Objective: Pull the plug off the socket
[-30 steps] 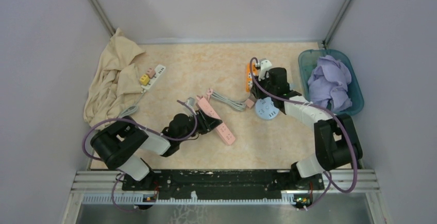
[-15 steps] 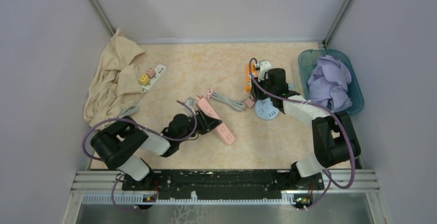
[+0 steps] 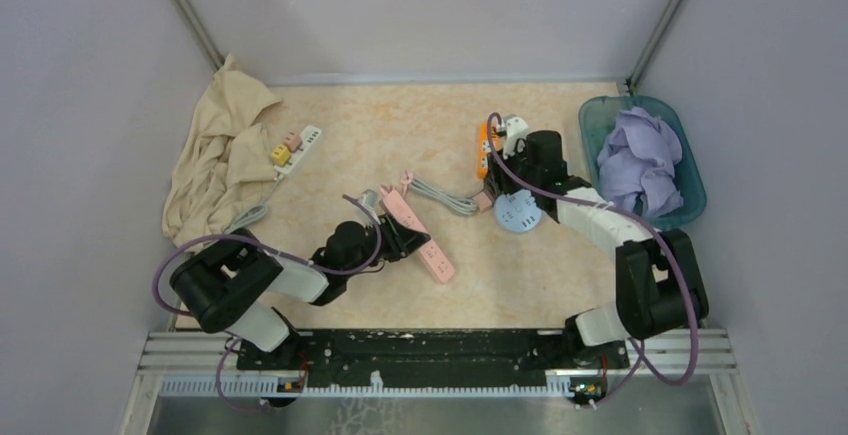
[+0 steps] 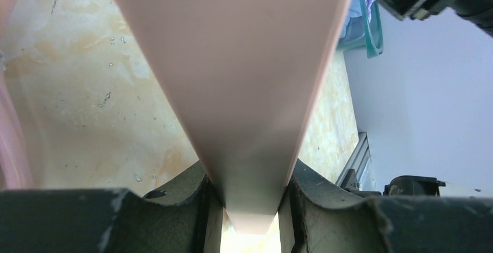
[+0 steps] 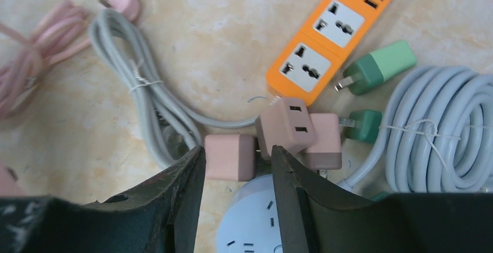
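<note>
Beige marbled tabletop (image 3: 560, 285), pretty cluttered with strips and cables. Right gripper (image 5: 235, 151) is seen with its jaws parted either side of the small pink square plug (image 5: 229, 159). A sliver of gap shows on one side, so nothing is really clamped. That plug is sat at the rim of the round pale-blue socket block (image 5: 250, 230), touching a brownish-pink cube adapter (image 5: 293, 128). Whether its pins are still seated can't be told.

Left gripper (image 4: 247, 203) is clamped on the long pink power strip (image 4: 232, 61), well apart from the right one.

Step-wise, it's judged that the plug is being let go or re-gripped. If it's still in, a firmer squeeze and a straight pull away from the socket face would be called for.

Compared with a second back, the right jaws are noticeably wider and the right elbow is swung a bit outward. Plug and socket haven't budged.
</note>
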`<act>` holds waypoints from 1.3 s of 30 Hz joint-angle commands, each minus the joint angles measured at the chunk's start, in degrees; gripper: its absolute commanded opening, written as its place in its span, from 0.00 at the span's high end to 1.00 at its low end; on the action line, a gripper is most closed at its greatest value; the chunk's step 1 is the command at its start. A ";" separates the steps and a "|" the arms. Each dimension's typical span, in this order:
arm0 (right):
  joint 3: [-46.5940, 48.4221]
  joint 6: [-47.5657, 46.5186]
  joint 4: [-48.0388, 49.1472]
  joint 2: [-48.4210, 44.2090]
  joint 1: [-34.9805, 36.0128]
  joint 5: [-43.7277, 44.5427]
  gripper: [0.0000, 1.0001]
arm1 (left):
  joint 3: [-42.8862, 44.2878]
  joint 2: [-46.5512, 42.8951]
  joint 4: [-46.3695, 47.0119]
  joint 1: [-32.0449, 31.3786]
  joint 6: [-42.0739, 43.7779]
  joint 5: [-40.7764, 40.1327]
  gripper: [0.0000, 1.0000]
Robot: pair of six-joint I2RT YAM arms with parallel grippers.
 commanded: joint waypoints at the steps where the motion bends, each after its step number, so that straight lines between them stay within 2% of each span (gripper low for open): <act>1: 1.35 -4.73 -1.54 -7.65 -1.07 -13.99 0.54 | -0.47 -2.10 -1.63 -0.32 3.93 0.08 1.00; 4: 0.69 -7.16 -2.96 -10.96 -1.19 -24.26 0.54 | -0.44 -2.65 -1.80 -0.32 4.94 0.58 1.00; 8: 0.08 -8.87 -3.37 -14.57 -1.45 -29.21 0.54 | -0.42 -3.29 -1.55 -0.31 5.96 1.41 1.00; 31: -0.57 -9.05 -3.15 -16.84 -3.61 -31.84 0.54 | 3.09 -2.05 0.01 -0.03 4.07 4.77 0.95; 35: -0.66 -9.07 -3.09 -16.97 -3.79 -31.94 0.54 | 4.43 -2.95 -1.72 1.60 4.31 5.24 0.97; 39: -0.75 -8.80 -2.80 -17.36 -4.19 -31.94 0.54 | 8.00 -6.25 -9.83 5.70 5.10 7.95 1.00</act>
